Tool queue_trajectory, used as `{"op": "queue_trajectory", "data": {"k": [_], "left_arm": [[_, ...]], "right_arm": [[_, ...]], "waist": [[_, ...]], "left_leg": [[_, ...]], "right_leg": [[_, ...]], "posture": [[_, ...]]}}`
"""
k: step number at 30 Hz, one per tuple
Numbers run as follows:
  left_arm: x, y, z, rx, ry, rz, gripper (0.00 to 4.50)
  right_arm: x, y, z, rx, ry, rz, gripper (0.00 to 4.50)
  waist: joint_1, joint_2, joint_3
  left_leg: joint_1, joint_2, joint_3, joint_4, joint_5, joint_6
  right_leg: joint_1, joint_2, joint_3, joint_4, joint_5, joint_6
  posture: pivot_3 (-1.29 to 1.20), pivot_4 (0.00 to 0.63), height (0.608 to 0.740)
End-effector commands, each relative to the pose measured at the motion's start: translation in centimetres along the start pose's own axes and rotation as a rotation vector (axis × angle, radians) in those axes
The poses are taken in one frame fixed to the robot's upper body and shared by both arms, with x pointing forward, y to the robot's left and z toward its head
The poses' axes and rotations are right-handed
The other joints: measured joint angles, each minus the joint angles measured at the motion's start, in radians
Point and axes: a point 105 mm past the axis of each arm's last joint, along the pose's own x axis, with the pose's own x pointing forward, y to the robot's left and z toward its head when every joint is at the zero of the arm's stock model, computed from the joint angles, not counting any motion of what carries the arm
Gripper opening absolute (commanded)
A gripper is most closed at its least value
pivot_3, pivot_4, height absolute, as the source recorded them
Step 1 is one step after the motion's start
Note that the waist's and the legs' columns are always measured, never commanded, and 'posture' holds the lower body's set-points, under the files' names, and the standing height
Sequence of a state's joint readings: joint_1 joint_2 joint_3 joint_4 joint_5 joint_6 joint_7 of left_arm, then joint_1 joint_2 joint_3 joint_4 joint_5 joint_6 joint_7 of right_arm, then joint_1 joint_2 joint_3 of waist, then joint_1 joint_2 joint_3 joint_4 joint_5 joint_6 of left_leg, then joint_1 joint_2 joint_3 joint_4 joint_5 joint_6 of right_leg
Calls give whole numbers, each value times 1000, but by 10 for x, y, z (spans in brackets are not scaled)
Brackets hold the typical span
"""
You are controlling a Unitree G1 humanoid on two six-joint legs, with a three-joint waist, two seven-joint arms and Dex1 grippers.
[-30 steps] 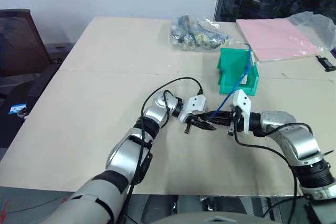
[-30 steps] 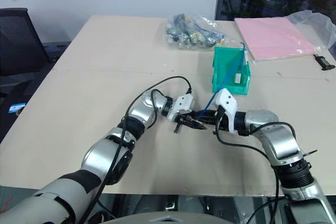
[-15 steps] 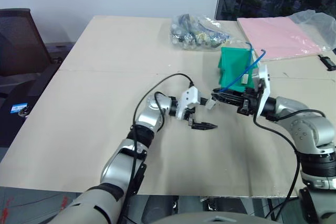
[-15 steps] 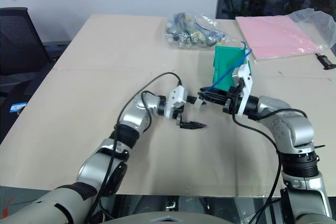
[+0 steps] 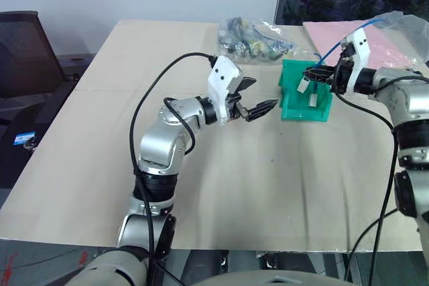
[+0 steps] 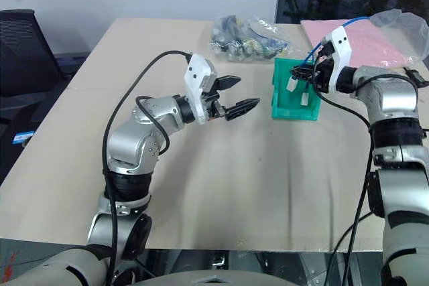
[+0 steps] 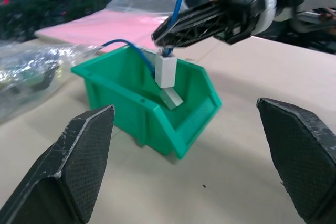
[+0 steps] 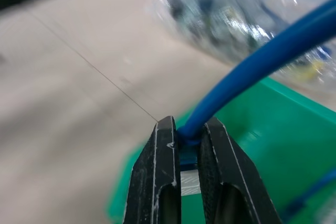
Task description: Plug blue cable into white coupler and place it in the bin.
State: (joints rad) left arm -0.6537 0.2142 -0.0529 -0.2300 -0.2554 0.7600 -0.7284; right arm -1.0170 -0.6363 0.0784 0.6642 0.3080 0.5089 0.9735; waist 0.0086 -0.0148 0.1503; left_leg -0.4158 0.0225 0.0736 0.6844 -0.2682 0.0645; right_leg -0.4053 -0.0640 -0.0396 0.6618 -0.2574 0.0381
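Both arms are way up from the middle of the table now; the right gripper point(image 5: 310, 74) has carried the blue cable point(image 5: 338, 43) over to the bin point(image 5: 293, 102), fingers pinched tight on the cable at its plug; the white coupler point(image 7: 167, 70) dangles off that end, just above the bin's open top, with another white coupler already lying inside; the left gripper point(image 5: 257, 98) has let go and hangs beside the bin with fingers spread wide, holding nothing; clear bag of parts point(image 5: 253, 40) sits behind the bin.
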Motion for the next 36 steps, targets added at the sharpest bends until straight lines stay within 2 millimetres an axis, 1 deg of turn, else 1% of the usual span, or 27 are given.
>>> {"op": "queue_trajectory", "data": {"k": [1, 2, 4, 6, 7, 8, 11, 13, 14, 16, 18, 19, 20, 21, 22, 24, 25, 27, 29, 31, 33, 34, 36], "left_arm": [[1, -6, 16, 30, -39, 7, 4500], [1, -6, 16, 32, -37, 9, 4500], [2, -6, 16, 35, -36, 13, 4500], [1, -7, 16, 38, -39, 13, 4500], [1, -8, 17, 39, -42, 11, 4500], [1, -9, 17, 41, -46, 6, 4500], [-1, -11, 16, 52, -50, -4, 4500], [-5, -10, 12, 55, -46, 4, 4500], [-7, -9, 9, 61, -40, 12, 4500], [-14, -8, 3, 67, -45, 24, 4500], [-23, -7, -2, 86, -67, 51, 4500], [-30, -5, -7, 67, -76, 68, 4500], [-35, -5, -10, 53, -82, 80, 4500], [-42, -5, -15, 54, -81, 83, 4500], [-51, -5, -24, 36, -67, 100, 4500], [-67, -4, -43, 26, -20, 130, 4500], [-74, -5, -51, 12, 1, 141, 4500], [-89, -6, -70, -10, 52, 173, 4500], [-102, -9, -88, -65, 75, 219, 4500], [-112, -11, -106, -46, 126, 267, 4500], [-119, -15, -126, -40, 179, 314, 4500], [-122, -20, -133, -49, 191, 325, 4500], [-124, -29, -134, -62, 183, 319, 4500]], "right_arm": [[9, -16, 10, -133, 18, -89, 1090], [10, -21, 14, -150, 6, -126, 1447], [7, -34, 26, -168, -50, -228, 2456], [-9, -56, 40, -213, -102, -395, 3369], [-17, -63, 41, -234, -106, -444, 4015], [-24, -68, 40, -256, -96, -469, 4431], [-48, -71, 29, -296, -56, -457, 4431], [-65, -66, 18, -286, -40, -428, 4431], [-73, -59, 12, -285, -39, -404, 4431], [-83, -40, 2, -240, -80, -333, 4431], [-90, -17, -6, -144, -172, -259, 4431], [-96, -4, -12, -117, -215, -226, 4431], [-100, 5, -17, -103, -239, -208, 4431], [-105, 15, -25, -89, -250, -192, 4431], [-109, 26, -39, -64, -251, -174, 4431], [-116, 41, -59, -11, -260, -167, 4431], [-119, 48, -69, 3, -256, -165, 4431], [-124, 69, -90, 14, -248, -112, 4431], [-130, 87, -121, 41, -169, -77, 4431], [-136, 99, -145, 34, -113, -59, 4431], [-142, 104, -158, 74, -106, -70, 4431], [-144, 103, -157, 103, -154, -98, 4431], [-148, 102, -161, 109, -169, -115, 4431]], "waist": [[-1, 0, 0], [-3, 1, 1], [-3, 2, 2], [2, 3, 3], [4, 3, 3], [6, 3, 3], [7, 3, 3], [7, 3, 3], [5, 3, 3], [3, 4, 3], [-3, 5, 3], [-6, 5, 3], [-6, 6, 3], [-6, 6, 3], [-6, 6, 3], [-4, 6, 3], [-3, 6, 3], [0, 6, 3], [3, 7, 3], [7, 6, 2], [7, 6, 2], [5, 6, 2], [2, 7, 1]], "left_leg": [[0, 0, 0, 0, 0, 0], [0, 0, 0, 0, 0, 0], [0, 0, 1, 0, 0, -1], [-1, 0, 1, 0, 1, -1], [-1, 0, 1, 0, 1, -1], [-1, 0, 1, 0, 1, -1], [-1, -1, 1, 0, 1, -1], [-2, 0, 0, 0, 1, -1], [-2, 0, 0, -1, 1, -1], [-1, 0, 1, -1, 1, -1], [0, 1, 1, -1, 1, -2], [1, 1, 1, -2, 2, -4], [2, 2, 1, -2, 2, -4], [2, 2, 0, -3, 3, -5], [2, 2, -1, -3, 3, -5], [3, 2, -1, -4, 3, -5], [4, 2, -1, -4, 3, -5], [4, 2, -1, -4, 2, -5], [4, 1, -1, -2, 0, 0], [3, 1, -1, -1, -1, 1], [4, 0, -1, -1, -1, 2], [4, 0, -1, -1, -1, 2], [5, 1, -1, -1, -2, 2]], "right_leg": [[0, 0, 0, 0, 0, 0], [0, 0, 0, 0, 0, 0], [-1, 0, 0, 0, 0, 0], [-1, -1, 0, 0, 0, 0], [-1, -3, 0, -1, 0, 0], [-1, -5, 0, -1, 0, 0], [0, -6, 0, -2, 0, 0], [0, -6, -1, -3, 0, 0], [0, -6, -1, -3, 0, 0], [0, -6, -1, -3, 0, 1], [0, -5, 1, -1, 0, 1], [0, -5, 0, -1, 0, 1], [0, -5, 1, 1, 0, 1], [0, -5, 0, 1, 0, 0], [0, -4, 0, 1, 0, 0], [1, -4, -1, 1, 0, 0], [2, -4, -1, 1, 0, 0], [2, -5, 0, 1, 0, 0], [3, -7, 0, 0, 0, 0], [3, -7, 0, 0, 0, 0], [4, -8, 0, -1, 0, 0], [4, -8, 0, -2, 0, -1], [4, -9, 1, -2, -1, -4]], "posture": [[0, 150, 740], [0, 150, 740], [0, 150, 740], [0, 150, 740], [0, 150, 740], [0, 150, 740], [0, 150, 740], [0, 150, 740], [0, 150, 740], [0, 150, 740], [0, 150, 740], [0, 150, 740], [0, 150, 740], [0, 150, 740], [0, 150, 740], [0, 150, 740], [0, 150, 740], [0, 150, 740], [0, 150, 740], [0, 150, 740], [0, 150, 740], [0, 150, 740], [0, 150, 740]]}}
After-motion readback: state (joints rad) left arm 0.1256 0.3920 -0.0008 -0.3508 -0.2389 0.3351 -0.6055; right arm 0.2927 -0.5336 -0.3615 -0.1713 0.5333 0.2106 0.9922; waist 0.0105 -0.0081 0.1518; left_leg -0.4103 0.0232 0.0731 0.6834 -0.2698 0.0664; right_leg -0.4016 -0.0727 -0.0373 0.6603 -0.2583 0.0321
